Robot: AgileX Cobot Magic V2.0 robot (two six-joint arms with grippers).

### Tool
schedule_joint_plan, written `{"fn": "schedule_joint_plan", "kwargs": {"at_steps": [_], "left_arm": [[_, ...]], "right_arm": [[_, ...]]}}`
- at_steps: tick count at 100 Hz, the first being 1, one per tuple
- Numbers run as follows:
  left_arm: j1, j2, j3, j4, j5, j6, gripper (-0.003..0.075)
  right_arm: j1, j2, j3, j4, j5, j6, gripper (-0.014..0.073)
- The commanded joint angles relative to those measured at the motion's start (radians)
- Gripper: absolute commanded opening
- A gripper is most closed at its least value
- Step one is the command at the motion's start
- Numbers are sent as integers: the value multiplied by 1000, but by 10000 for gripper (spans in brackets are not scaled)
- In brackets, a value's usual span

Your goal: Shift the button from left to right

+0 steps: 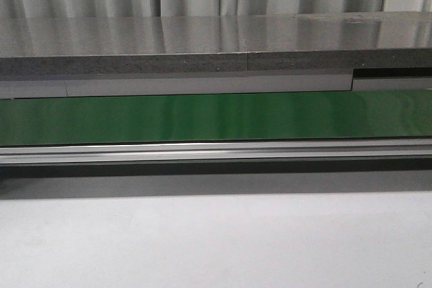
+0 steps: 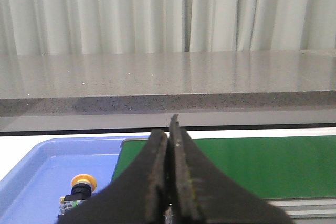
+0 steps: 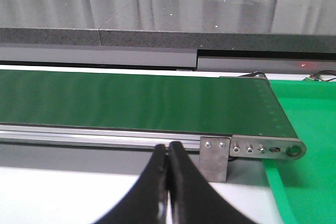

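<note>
Left tool (image 2: 169,182) tips pressed together, holding nothing. Right tool (image 3: 168,182) same, near green belt (image 3: 131,103) end. Button (image 2: 81,190) sits lower left of left wrist frame, inside blue tray (image 2: 31,171). Looks small, hard, light (cap round, maybe slippery). Better to grab black blocky body.

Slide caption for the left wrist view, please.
Left gripper, jaws shut and empty, above a blue tray holding the button, beside the green belt.
</note>
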Motion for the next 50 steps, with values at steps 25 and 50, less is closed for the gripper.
{"fn": "schedule_joint_plan", "kwargs": {"at_steps": [25, 50], "left_arm": [[-8, 112, -168, -47, 123, -6, -20], [-8, 389, -438, -65, 353, -6, -20]], "right_arm": [[3, -21, -15, -7, -84, 1, -68], [3, -21, -15, -7, -84, 1, -68]]}}
